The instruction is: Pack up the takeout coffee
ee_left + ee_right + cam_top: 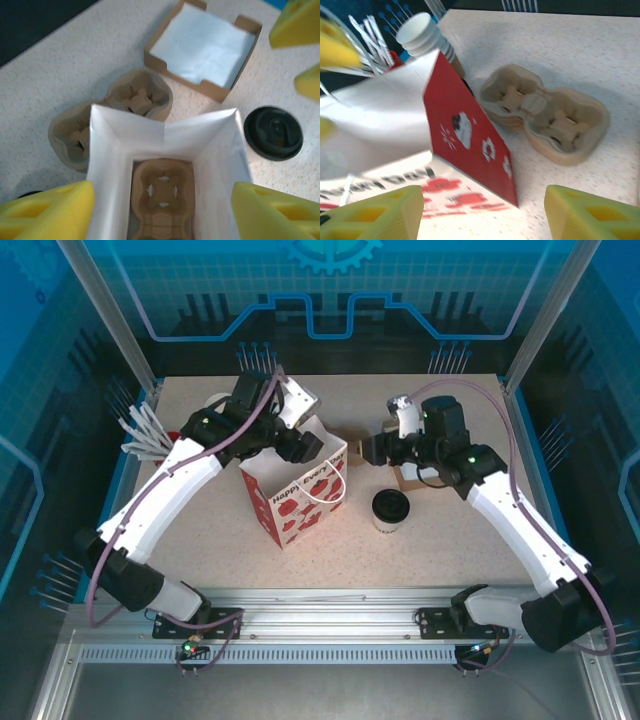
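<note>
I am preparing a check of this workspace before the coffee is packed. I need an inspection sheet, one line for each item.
Surface: speckled table, no spill seen.
Job's things: takeout coffee upright, lidded, right of the open paper bag; a carrier tray lies inside the bag.
Clutter: second carrier tray, cardboard box of white paper, stack of white cups, thin white sticks.
End effectors: left end effector open above the bag mouth; right end effector open, holding nothing.
Cables: purple cables run along both arms.
Surroundings: blue panel walls, metal rail at the near edge.
</note>
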